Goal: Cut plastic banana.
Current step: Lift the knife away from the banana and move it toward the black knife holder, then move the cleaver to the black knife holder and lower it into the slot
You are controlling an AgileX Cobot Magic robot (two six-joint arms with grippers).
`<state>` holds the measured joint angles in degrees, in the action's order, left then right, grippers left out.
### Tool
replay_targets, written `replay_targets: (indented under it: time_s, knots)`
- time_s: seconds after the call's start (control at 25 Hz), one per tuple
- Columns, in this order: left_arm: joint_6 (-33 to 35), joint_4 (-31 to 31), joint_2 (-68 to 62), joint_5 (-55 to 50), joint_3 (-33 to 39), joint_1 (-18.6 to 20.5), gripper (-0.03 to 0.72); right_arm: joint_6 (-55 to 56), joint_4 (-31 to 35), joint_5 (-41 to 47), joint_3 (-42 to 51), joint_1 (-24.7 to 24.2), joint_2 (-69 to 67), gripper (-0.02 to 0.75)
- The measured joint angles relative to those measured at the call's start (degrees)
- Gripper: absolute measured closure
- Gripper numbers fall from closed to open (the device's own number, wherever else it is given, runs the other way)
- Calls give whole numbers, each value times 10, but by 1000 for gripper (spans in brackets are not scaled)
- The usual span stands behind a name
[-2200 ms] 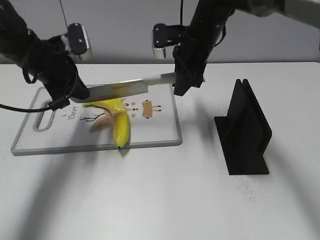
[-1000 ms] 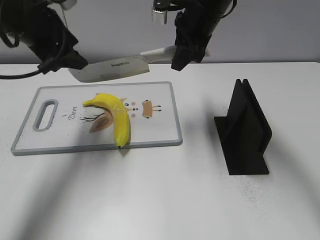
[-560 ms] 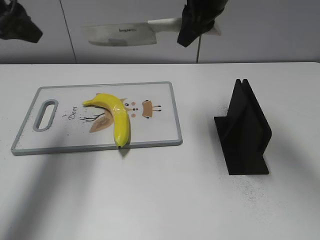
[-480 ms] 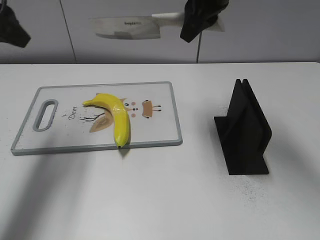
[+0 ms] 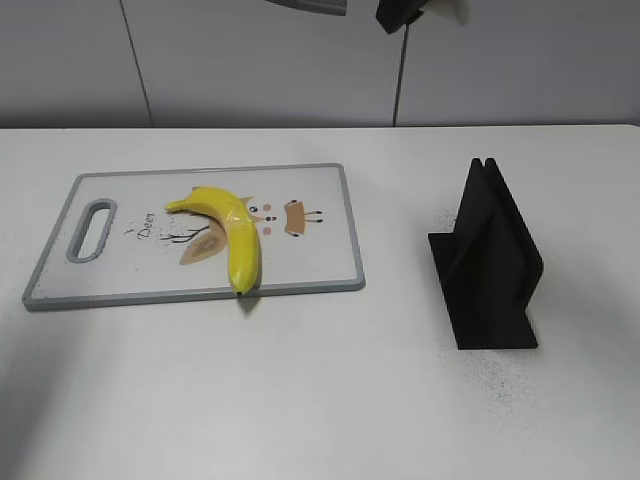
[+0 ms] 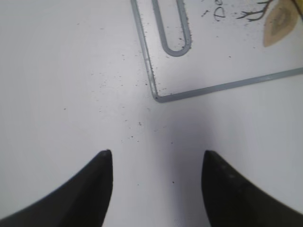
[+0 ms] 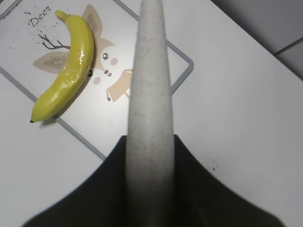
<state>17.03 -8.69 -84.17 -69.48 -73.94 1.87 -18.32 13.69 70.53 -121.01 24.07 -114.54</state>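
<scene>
The plastic banana (image 5: 228, 235) is glossy yellow and lies in one piece on the grey-rimmed white cutting board (image 5: 190, 293), with its dark tip at the front edge. It also shows in the right wrist view (image 7: 71, 75). My right gripper (image 5: 400, 12) is at the top edge, high above the table, and is shut (image 7: 149, 139) on the pale handle of the knife (image 7: 147, 85). Only a sliver of the blade (image 5: 310, 5) shows. My left gripper (image 6: 156, 152) is open and empty above bare table, just off the board's front left corner (image 6: 156, 97).
A black slotted stand (image 5: 490, 265) sits on the white table to the right of the board. The board has a handle slot (image 5: 88, 230) at its left end and an animal drawing. A grey wall runs behind the table.
The knife came off the banana and rose up and to the right, nearly out of the top of the exterior view. My left arm lifted out of that view. The banana stayed put.
</scene>
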Motion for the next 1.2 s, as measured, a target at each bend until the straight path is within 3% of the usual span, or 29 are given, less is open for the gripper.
replay_targets:
  time_s: [0.2, 0.44, 0.8, 1.2]
  knots:
    - [-26, 22, 52, 1, 41, 3, 118, 63, 4, -1, 66, 0, 42, 545]
    - [-27, 25, 187, -2, 159, -2, 125, 104, 6, 0, 154, 0, 118, 545]
    - [-28, 25, 401, 3, 279, -2, 133, 142, 7, -2, 263, 1, 218, 545]
    - [-33, 15, 605, -2, 370, -2, 153, 183, 8, -100, 468, 1, 362, 545]
